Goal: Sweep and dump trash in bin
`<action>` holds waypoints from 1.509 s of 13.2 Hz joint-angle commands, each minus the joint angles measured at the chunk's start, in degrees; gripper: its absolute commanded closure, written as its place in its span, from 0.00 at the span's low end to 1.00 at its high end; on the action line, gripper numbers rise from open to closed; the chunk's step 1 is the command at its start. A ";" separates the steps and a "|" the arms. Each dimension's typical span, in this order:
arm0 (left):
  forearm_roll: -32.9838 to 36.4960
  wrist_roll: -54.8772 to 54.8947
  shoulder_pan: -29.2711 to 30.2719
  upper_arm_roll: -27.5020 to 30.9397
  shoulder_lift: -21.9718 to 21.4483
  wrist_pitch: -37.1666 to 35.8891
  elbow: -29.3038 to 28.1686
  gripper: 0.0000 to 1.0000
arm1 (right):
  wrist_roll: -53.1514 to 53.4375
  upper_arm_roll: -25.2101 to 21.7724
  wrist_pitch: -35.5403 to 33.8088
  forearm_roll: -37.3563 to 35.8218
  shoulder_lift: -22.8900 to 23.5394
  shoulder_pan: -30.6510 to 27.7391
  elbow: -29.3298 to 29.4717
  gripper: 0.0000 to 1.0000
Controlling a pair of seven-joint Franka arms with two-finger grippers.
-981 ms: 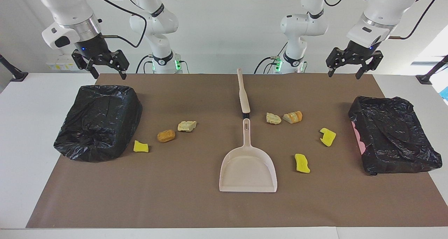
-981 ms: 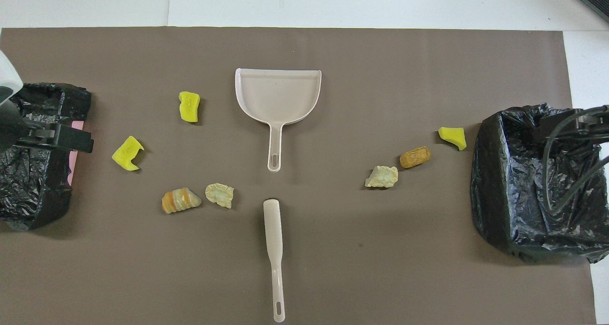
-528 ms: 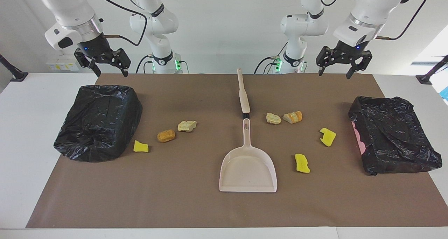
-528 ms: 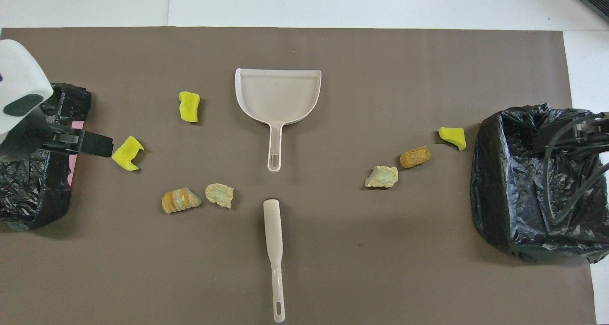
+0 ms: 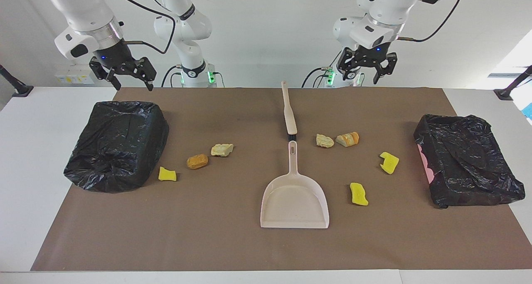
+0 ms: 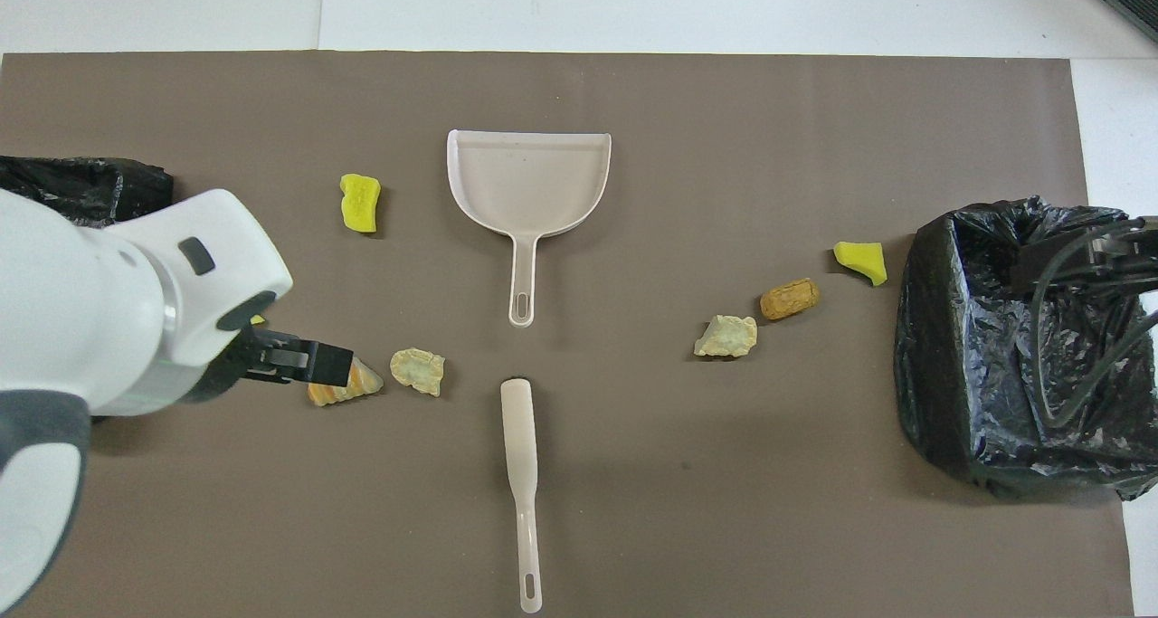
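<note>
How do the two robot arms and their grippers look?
Both arms have glossy white rounded shells with dark joint rings and a silver wrist band. The left gripper and right gripper are black, each with a small blue light. Black cables loop along the arms; green lights glow at the bases.

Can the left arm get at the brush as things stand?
Probably yes. The left tool is open, empty and up in the air over its own side of the mat. The brush lies flat in the open with its thin handle end toward the robots; only the dustpan handle is close to it.

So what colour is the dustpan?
The dustpan is pale beige; the overhead view shows it best.
</note>
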 commanded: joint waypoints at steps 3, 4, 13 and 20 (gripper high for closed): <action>-3.55 -9.82 -0.36 -7.18 -5.74 9.04 -13.54 0.00 | -0.14 0.97 -0.05 0.62 1.11 -0.15 -0.12 0.00; -4.77 -12.10 -0.36 -8.67 -6.26 10.80 -15.65 0.00 | -0.05 1.58 0.12 0.45 1.82 -0.23 0.23 0.00; -11.55 -17.14 -1.24 -19.48 -8.03 20.12 -28.58 0.00 | 6.88 5.54 1.87 1.24 12.01 3.00 7.87 0.00; -14.09 -22.06 -1.50 -27.94 -7.41 30.67 -38.51 0.00 | 22.41 5.54 11.00 1.15 18.95 14.51 8.32 0.00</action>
